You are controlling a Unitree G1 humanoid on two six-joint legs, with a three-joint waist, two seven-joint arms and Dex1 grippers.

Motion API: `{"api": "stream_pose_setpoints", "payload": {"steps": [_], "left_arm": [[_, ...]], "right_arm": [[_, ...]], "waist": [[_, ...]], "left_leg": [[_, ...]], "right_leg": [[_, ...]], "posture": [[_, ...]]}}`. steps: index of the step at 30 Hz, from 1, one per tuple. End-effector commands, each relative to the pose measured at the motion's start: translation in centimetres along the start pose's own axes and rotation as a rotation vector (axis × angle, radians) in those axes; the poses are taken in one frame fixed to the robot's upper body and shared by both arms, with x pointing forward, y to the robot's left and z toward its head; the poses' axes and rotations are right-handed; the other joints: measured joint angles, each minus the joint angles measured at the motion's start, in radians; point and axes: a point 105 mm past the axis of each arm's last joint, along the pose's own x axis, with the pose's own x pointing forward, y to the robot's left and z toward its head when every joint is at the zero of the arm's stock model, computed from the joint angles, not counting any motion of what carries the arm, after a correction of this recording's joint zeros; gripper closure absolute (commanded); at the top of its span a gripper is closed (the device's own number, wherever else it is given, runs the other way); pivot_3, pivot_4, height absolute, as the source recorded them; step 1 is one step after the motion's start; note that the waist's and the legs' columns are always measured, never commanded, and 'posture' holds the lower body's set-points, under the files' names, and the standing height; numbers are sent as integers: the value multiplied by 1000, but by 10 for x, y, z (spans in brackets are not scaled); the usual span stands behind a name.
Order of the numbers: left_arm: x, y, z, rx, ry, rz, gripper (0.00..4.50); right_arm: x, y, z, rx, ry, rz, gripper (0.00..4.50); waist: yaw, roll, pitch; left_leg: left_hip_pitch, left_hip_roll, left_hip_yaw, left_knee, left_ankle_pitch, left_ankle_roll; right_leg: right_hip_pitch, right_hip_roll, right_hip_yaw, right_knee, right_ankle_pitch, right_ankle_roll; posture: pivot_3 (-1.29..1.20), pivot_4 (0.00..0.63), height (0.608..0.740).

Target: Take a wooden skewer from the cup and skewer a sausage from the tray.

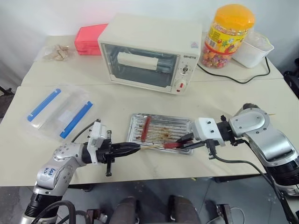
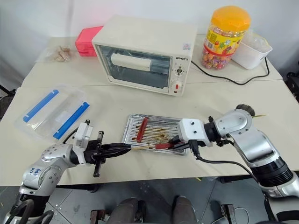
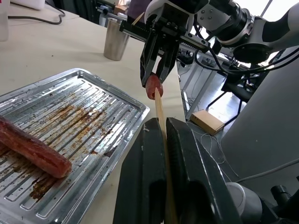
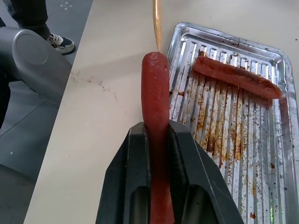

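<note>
The wooden skewer [image 3: 159, 108] is clamped between the left gripper [image 1: 133, 148] fingers, its tip touching the end of the sausage [image 4: 155, 88] that the right gripper [image 1: 185, 141] fingers pinch over the tray [image 1: 183, 122] edge. How deep the tip goes cannot be made out. A second sausage [image 1: 146, 128] lies in the tray on the table [image 1: 224, 95]; the cup [image 3: 116, 39] stands behind the right arm, partly hidden.

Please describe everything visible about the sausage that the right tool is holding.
The sausage is dark red, smooth and thin. The right tool is shut on it, so one rounded end sticks out. It is held lengthwise above the front edge of the tray. The tip of the wooden skewer, held by the left tool, meets that end.
</note>
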Motion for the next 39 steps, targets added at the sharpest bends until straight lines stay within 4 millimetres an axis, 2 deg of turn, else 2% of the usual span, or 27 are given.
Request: {"api": "stream_pose_setpoints", "payload": {"steps": [1, 8, 15, 28, 39], "left_arm": [[1, -2, 2, 20, -4, -11, 4500], [-1, -1, 1, 16, -5, -6, 4500], [2, -1, 1, 16, -11, -11, 4500], [0, -2, 1, 11, -10, -9, 4500], [2, -2, -1, 3, -10, -11, 4500]], "right_arm": [[-8, -4, 16, -55, -31, -29, 4299], [-15, -5, 11, -49, -26, -45, 4299], [-12, -3, 13, -52, -31, -29, 4299], [-9, -1, 2, -43, 11, -14, 4299], [-2, -1, 13, -65, -30, 6, 4299]], "waist": [[0, 0, 0], [0, 0, 0], [0, 0, 0], [0, 0, 0], [0, 0, 0]], "left_leg": [[0, 0, 0, 0, 0, 0], [0, 0, 0, 0, 0, 0], [0, 0, 0, 0, 0, 0], [0, 0, 0, 0, 0, 0], [0, 0, 0, 0, 0, 0]], "right_leg": [[0, 0, 0, 0, 0, 0], [0, 0, 0, 0, 0, 0], [0, 0, 0, 0, 0, 0], [0, 0, 0, 1, 0, 0], [0, 0, 0, 1, 0, 0]], "posture": [[0, 150, 740], [0, 150, 740], [0, 150, 740], [0, 150, 740], [0, 150, 740]]}}
